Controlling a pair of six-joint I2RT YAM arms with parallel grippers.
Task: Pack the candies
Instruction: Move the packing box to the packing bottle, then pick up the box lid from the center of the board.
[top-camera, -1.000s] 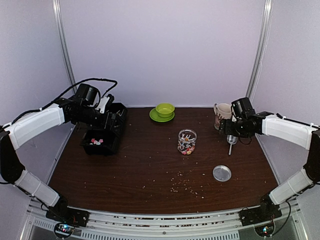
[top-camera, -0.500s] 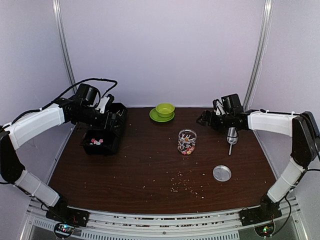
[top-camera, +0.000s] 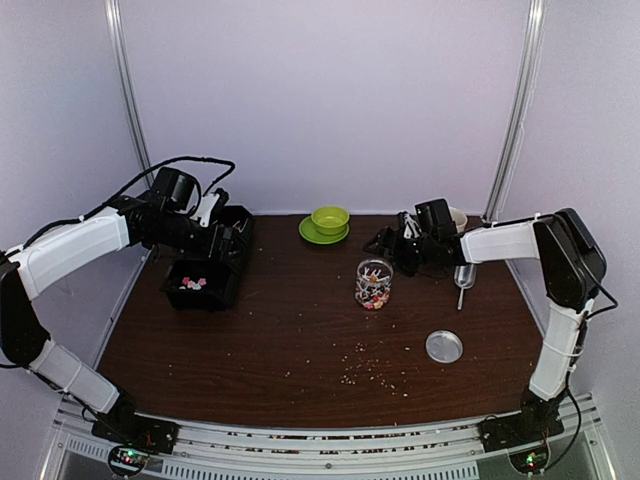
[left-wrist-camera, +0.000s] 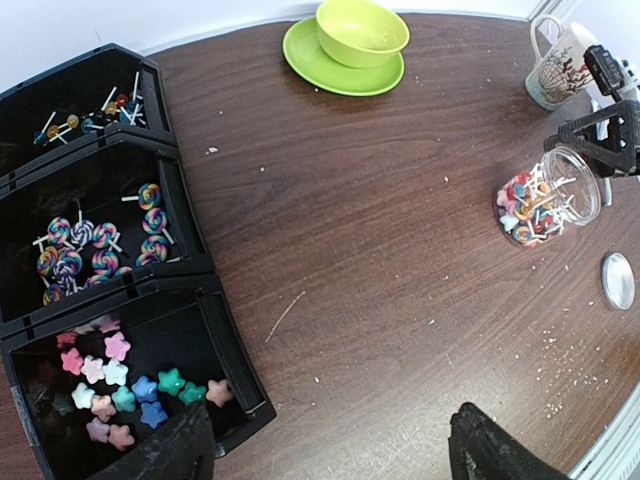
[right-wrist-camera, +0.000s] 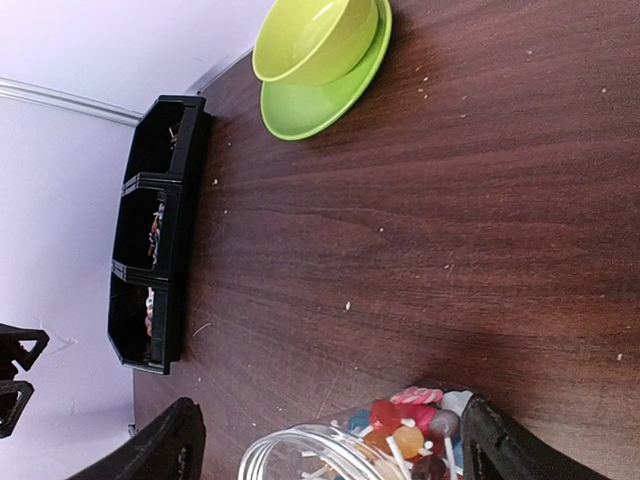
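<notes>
Many candies (left-wrist-camera: 124, 399), star-shaped, pastel pink, blue, teal

The left arm (top-camera: 75, 250) reaches toward the far left, elbow bent, and the left gripper (left-wrist-camera: 330, 452) points down with jaws spread wide. The right arm (top-camera: 500, 242) stretches leftward, low and level; the right gripper (top-camera: 388, 242) also gapes.

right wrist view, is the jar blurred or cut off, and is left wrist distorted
Right wrist view: jar cropped by the bottom edge, slightly soft, scene turned sideways. Left wrist view: wide lens makes the jar and mug lean outward; light even.
</notes>
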